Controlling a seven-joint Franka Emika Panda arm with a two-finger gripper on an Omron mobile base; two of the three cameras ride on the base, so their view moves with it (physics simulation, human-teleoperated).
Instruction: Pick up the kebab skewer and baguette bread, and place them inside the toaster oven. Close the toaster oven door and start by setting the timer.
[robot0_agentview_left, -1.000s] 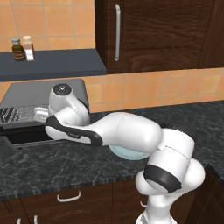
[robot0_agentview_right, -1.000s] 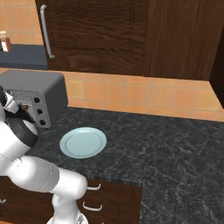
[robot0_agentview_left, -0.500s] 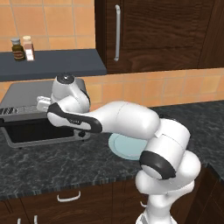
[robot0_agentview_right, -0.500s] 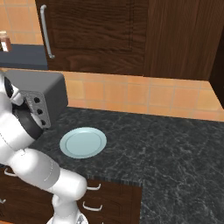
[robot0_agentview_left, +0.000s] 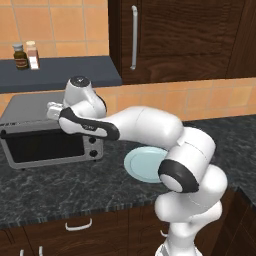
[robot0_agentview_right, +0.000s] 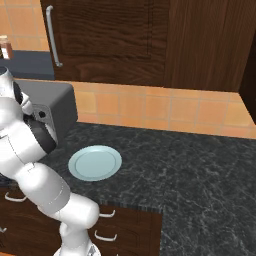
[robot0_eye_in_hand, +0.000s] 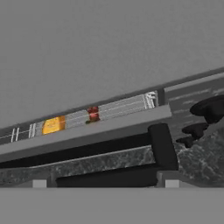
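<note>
The grey toaster oven (robot0_agentview_left: 30, 107) stands at the counter's left, also seen behind my arm (robot0_agentview_right: 57, 107). Its door (robot0_agentview_left: 45, 147) stands almost upright, dark glass facing out. My gripper (robot0_agentview_left: 51, 115) sits at the door's top edge by the front of the oven's roof, fingers spread open. In the hand view a thin slit above the door frame (robot0_eye_in_hand: 87, 131) shows the wire rack with the orange baguette bread (robot0_eye_in_hand: 53, 124) and the red-brown kebab skewer (robot0_eye_in_hand: 92, 113) lying on it. The black handle bar (robot0_eye_in_hand: 87, 149) runs just ahead of my gripper (robot0_eye_in_hand: 105, 183). Black knobs (robot0_eye_in_hand: 210, 109) show at right.
A round pale-blue plate (robot0_agentview_left: 145, 165) lies bare on the dark stone counter to the right of the oven, also (robot0_agentview_right: 95, 162). Two small bottles (robot0_agentview_left: 26, 55) stand on the dark shelf above. Dark wood cabinets with a metal handle (robot0_agentview_left: 134, 37) hang behind.
The oven door has swung up from partly open to almost upright. My hand rose with it to the oven's top front edge.
</note>
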